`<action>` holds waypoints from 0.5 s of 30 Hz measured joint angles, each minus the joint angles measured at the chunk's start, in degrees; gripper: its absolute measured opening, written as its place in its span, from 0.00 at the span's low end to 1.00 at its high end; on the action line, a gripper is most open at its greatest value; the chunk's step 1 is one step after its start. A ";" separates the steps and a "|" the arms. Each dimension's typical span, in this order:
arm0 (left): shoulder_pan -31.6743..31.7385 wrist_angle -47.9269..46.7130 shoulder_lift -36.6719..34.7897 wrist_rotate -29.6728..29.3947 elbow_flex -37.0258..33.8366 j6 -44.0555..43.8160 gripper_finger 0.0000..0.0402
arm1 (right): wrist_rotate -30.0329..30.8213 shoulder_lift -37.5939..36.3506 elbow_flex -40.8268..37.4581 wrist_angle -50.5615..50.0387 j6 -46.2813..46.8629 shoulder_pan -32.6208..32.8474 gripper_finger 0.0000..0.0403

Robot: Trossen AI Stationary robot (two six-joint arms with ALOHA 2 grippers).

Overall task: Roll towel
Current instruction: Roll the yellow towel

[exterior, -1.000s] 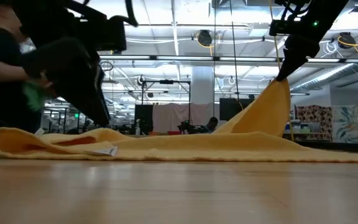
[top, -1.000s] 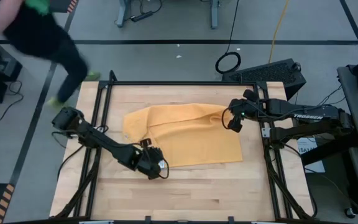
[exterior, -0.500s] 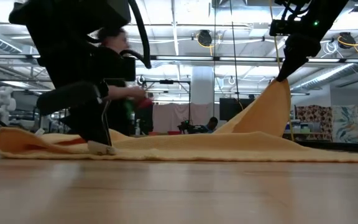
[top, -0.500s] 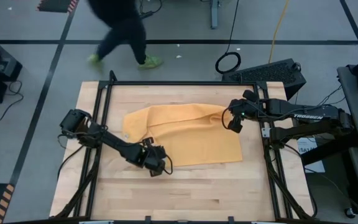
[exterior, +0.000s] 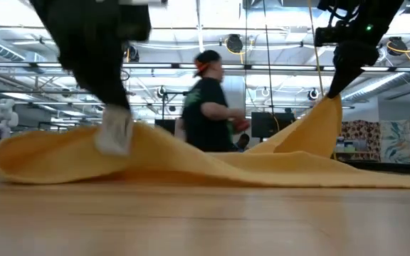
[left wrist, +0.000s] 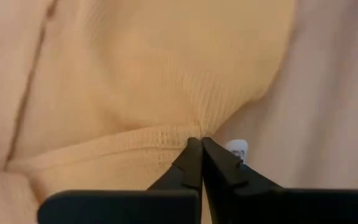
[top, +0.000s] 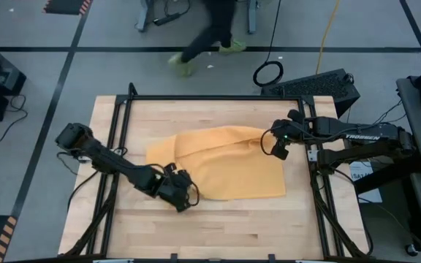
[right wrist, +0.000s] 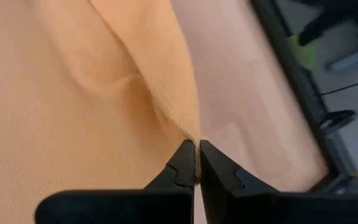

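The plain mustard-yellow soft cloth towel (top: 221, 162) lies spread across the middle of the pale wooden tabletop (top: 218, 226), rumpled along its far-left part and flat toward the near-right corner. From where I stand it looks light and thoroughly limp: wherever it is lifted it hangs in a tent and drags folds behind it, so I'd guess it will sag and slide rather than hold any shape. It seems best taken by its hems and corners, which is where both arms have it now.

The left gripper (top: 183, 196) sits low at the towel's near-left edge, its arm stretched diagonally across the table from the left side. The left wrist view shows its jaws pressed together on a pinch of the woven hem (left wrist: 166, 134), next to a small white label (left wrist: 236, 149). In the low view that edge is raised into a soft hump off the wood.

The right gripper (top: 278, 148) reaches in from the right side and hangs over the towel's far-right corner, pointing down. Its jaws are pinched on a fold of cloth (right wrist: 182, 118), which rises to a peak well above the table in the low view.

Behind the table a person (exterior: 208, 107) in dark clothes is walking past.
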 joint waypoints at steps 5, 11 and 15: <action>-4.86 1.21 -2.64 -0.39 0.85 -4.80 0.03 | -3.19 0.00 0.00 -1.05 2.44 3.39 0.00; -7.20 0.46 1.68 -4.27 0.70 -8.80 0.10 | -3.29 -0.02 0.00 -1.38 4.11 6.58 0.00; -6.72 1.86 5.62 2.16 0.68 -7.73 0.25 | -3.27 -0.02 0.00 -1.40 4.35 7.01 0.00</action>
